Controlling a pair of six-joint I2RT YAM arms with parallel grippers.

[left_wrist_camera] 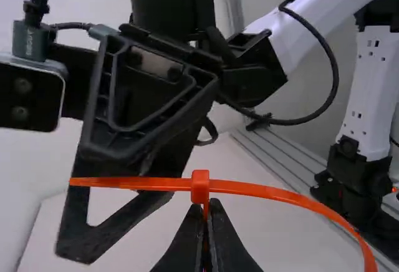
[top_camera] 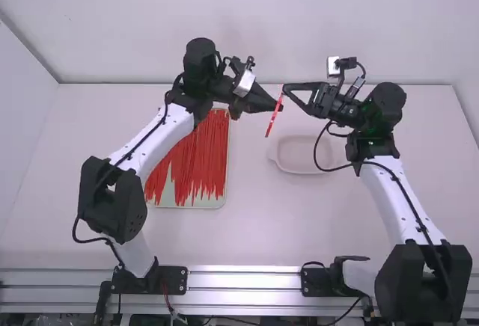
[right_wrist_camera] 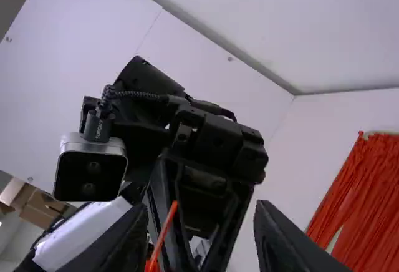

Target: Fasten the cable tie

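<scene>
An orange-red cable tie (left_wrist_camera: 262, 190) is held up in the air over the middle of the table, its strap running roughly level through the head, out to both sides. My left gripper (left_wrist_camera: 204, 225) is shut on it just under its square head (left_wrist_camera: 199, 183). In the high view the left gripper (top_camera: 275, 105) points right and meets my right gripper (top_camera: 287, 91) tip to tip. The right gripper (right_wrist_camera: 201, 247) is open, its fingers (right_wrist_camera: 283, 241) apart on either side of the tie (right_wrist_camera: 161, 231). I cannot tell whether they touch the strap.
A pile of several red cable ties (top_camera: 197, 155) lies on a pale mat (top_camera: 221, 195) under the left arm. A shallow white tray (top_camera: 283, 163) sits on the table below the right gripper. The metal rail (top_camera: 239, 277) runs along the near edge.
</scene>
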